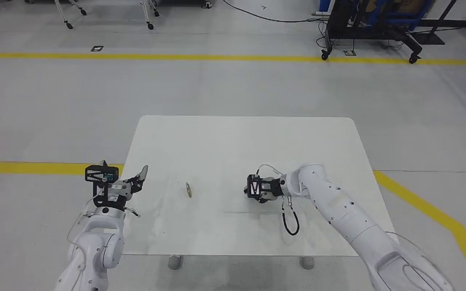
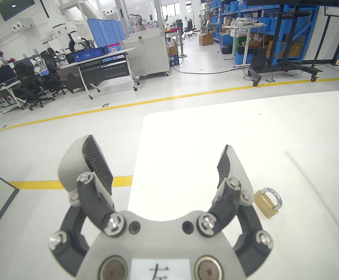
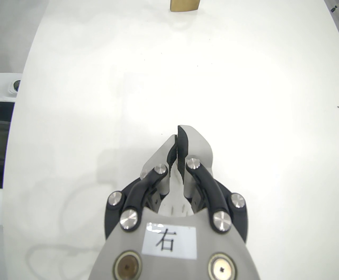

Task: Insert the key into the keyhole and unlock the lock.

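A small brass padlock (image 1: 188,190) with a silver shackle lies on the white table (image 1: 240,138), left of its middle; it also appears in the left wrist view (image 2: 267,202) and the right wrist view (image 3: 184,5). My left gripper (image 1: 125,174) (image 2: 159,156) hovers open at the table's left edge, one finger over the floor, the padlock just to its right. My right gripper (image 1: 248,188) (image 3: 177,135) is low over the table to the right of the padlock and points at it, shut. Its pads press together and I cannot make out a key between them.
A black cord loop (image 1: 291,220) hangs by the right forearm onto the table. The front edge of the table is near both arms. Yellow floor lines, desks and racks stand far off around the table.
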You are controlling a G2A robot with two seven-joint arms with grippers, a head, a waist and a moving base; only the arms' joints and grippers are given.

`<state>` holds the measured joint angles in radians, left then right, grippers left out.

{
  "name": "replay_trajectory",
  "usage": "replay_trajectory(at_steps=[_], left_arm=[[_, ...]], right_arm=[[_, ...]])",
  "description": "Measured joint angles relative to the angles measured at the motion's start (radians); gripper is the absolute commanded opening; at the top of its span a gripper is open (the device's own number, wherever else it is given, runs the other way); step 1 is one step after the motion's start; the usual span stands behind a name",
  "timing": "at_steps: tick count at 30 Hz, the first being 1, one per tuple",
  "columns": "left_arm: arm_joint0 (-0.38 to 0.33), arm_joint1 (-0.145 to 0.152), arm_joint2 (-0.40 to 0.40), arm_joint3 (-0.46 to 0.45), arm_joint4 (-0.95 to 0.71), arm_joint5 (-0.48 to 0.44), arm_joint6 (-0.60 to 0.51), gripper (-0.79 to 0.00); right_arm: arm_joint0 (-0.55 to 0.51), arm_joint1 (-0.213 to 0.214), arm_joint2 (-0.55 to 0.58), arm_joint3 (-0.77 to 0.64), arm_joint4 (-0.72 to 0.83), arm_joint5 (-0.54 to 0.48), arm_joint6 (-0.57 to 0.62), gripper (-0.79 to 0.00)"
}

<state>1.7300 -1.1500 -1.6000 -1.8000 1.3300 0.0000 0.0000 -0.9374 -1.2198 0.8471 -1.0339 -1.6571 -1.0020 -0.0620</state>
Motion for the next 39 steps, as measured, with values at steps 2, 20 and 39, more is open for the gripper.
replay_trajectory(at_steps=[2, 20, 39], left_arm=[[0.000, 0.000, 0.000, 0.000, 0.000, 0.000, 0.000, 0.000], [0.000, 0.000, 0.000, 0.000, 0.000, 0.000, 0.000, 0.000], [-0.177, -0.013, 0.217, -0.047, 0.108, -0.161, -0.169, 0.000]], right_arm=[[0.000, 0.002, 0.003, -0.006, -0.002, 0.004, -0.002, -0.785], [-0.077, 0.045, 0.077, -0.100, 0.017, 0.022, -0.069, -0.785], [-0.076, 0.045, 0.076, -0.100, 0.017, 0.021, -0.069, -0.785]])
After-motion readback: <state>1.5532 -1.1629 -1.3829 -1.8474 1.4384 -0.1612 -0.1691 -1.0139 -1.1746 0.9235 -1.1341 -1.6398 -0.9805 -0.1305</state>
